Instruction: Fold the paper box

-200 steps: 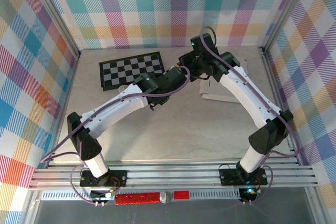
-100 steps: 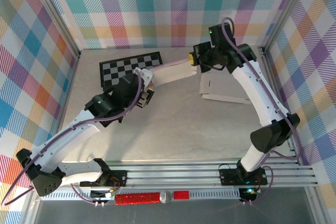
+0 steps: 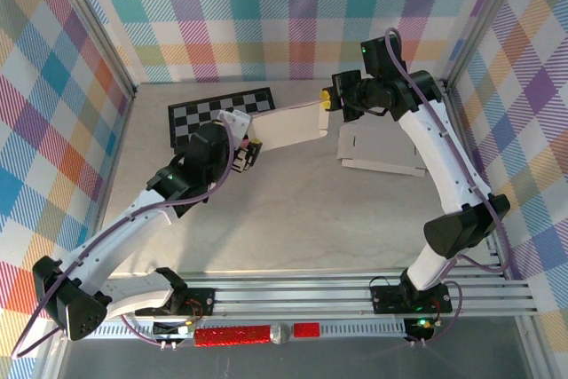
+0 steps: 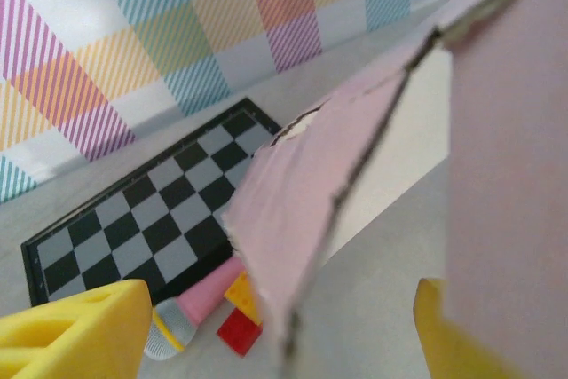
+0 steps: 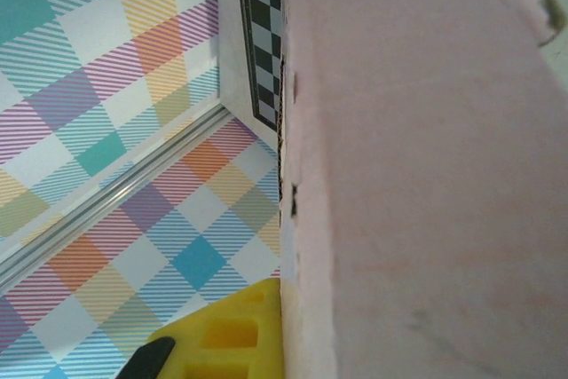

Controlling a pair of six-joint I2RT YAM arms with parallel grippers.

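Note:
The paper box (image 3: 291, 127) is a flattened pale pink sheet held above the table in the top view. My right gripper (image 3: 330, 98) is shut on its right end; in the right wrist view one yellow finger (image 5: 232, 335) presses against the pink panel (image 5: 426, 175). My left gripper (image 3: 252, 146) stands open at the box's left end. In the left wrist view a pink flap (image 4: 297, 210) hangs between the two spread yellow fingers (image 4: 75, 335), and neither finger touches it.
A black-and-grey checkerboard (image 3: 222, 115) lies at the back left. A pink toy with a grey head (image 4: 191, 308) and red and yellow bricks (image 4: 240, 330) lie at its near edge. A flat white cardboard sheet (image 3: 382, 150) lies under the right arm.
My left gripper let go of the box and opened, and its arm swung back to the left. My right gripper moved right and back, carrying the box with it.

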